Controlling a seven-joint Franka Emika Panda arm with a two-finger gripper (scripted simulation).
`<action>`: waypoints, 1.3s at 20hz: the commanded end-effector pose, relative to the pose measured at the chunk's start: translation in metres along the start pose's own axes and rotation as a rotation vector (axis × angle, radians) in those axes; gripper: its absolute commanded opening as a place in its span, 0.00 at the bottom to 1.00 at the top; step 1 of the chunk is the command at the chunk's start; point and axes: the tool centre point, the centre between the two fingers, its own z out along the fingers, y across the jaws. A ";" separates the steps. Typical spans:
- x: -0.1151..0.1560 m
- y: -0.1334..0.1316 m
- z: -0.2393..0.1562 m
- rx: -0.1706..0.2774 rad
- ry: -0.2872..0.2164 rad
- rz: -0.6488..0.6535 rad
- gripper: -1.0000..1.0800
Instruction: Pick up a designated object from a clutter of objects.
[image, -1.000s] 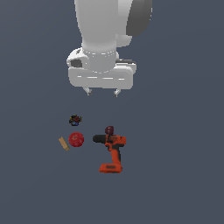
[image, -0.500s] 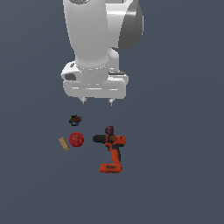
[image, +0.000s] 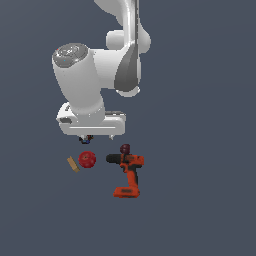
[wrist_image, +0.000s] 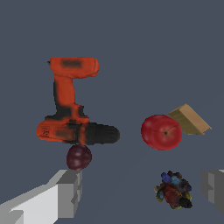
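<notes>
The wrist view shows the gripper (wrist_image: 142, 192) spread wide and empty, the multicoloured lump (wrist_image: 174, 190) between its fingers. In the exterior view the hand partly hides that lump; the red ball (image: 87, 159) lies between tan block (image: 73, 164) and drill (image: 128, 172)

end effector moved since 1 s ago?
Yes. In the exterior view the end effector has shifted toward that view's left and dropped closer to the red ball, which stayed put beside the drill.

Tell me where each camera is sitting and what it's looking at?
Exterior view: off the arm, looking down on the floor; shows the white arm and gripper above the red ball and drill.
Wrist view: on the wrist, facing the floor; only the grey fingers show.
Both share the red ball, drill, tan block, maroon knob and multicoloured lump.
</notes>
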 end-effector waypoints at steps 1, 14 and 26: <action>0.004 0.018 0.026 0.001 0.000 -0.017 0.96; 0.005 0.077 0.110 -0.005 -0.004 -0.068 0.96; 0.003 0.081 0.130 -0.006 -0.005 -0.071 0.96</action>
